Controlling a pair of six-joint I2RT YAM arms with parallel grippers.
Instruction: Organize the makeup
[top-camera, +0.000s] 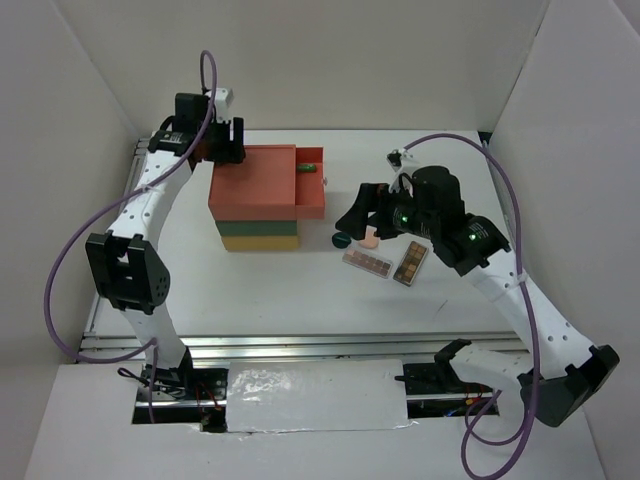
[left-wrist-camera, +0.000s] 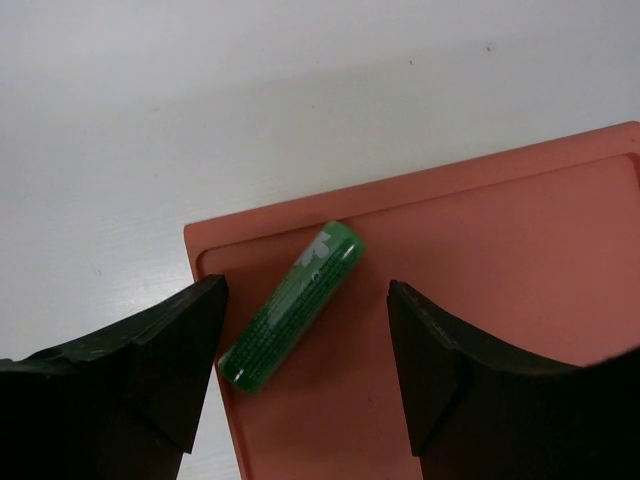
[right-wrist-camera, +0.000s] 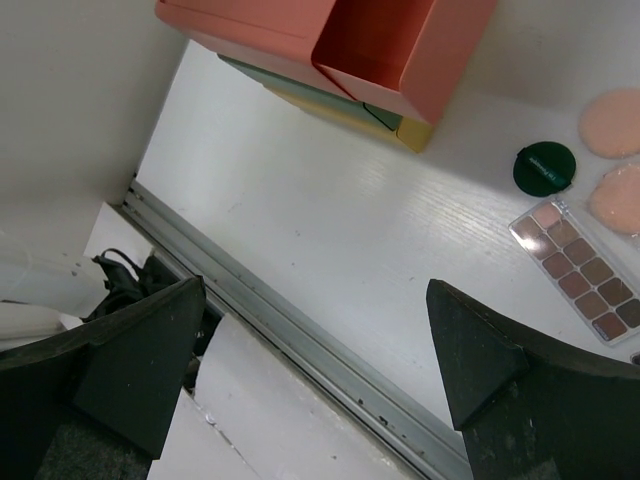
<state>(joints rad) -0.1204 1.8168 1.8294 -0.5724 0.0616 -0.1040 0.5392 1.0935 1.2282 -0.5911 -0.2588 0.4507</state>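
The green tube (left-wrist-camera: 293, 305) lies in the pulled-out orange drawer (left-wrist-camera: 500, 290); in the top view the tube (top-camera: 306, 168) is at the drawer's far side. My left gripper (top-camera: 224, 145) is open and empty over the box's far-left end; in its wrist view the left gripper (left-wrist-camera: 305, 293) frames a second green tube, on the box's top, without touching it. My right gripper (top-camera: 362, 215) is open and empty above the dark-green disc (top-camera: 341, 240) and a peach puff (top-camera: 370, 238). Two long brownish palettes (top-camera: 367, 262) (top-camera: 410, 264) lie just nearer. The right wrist view shows my right gripper (right-wrist-camera: 315, 292), the disc (right-wrist-camera: 545, 167), two puffs (right-wrist-camera: 612, 122) (right-wrist-camera: 618, 198) and one palette (right-wrist-camera: 580, 283). The pinkish square palette is out of view.
The stacked orange, green and yellow drawer box (top-camera: 255, 205) stands left of centre, its top drawer (top-camera: 310, 185) open to the right. White walls close in the table on three sides. A metal rail (top-camera: 330, 345) runs along the near edge.
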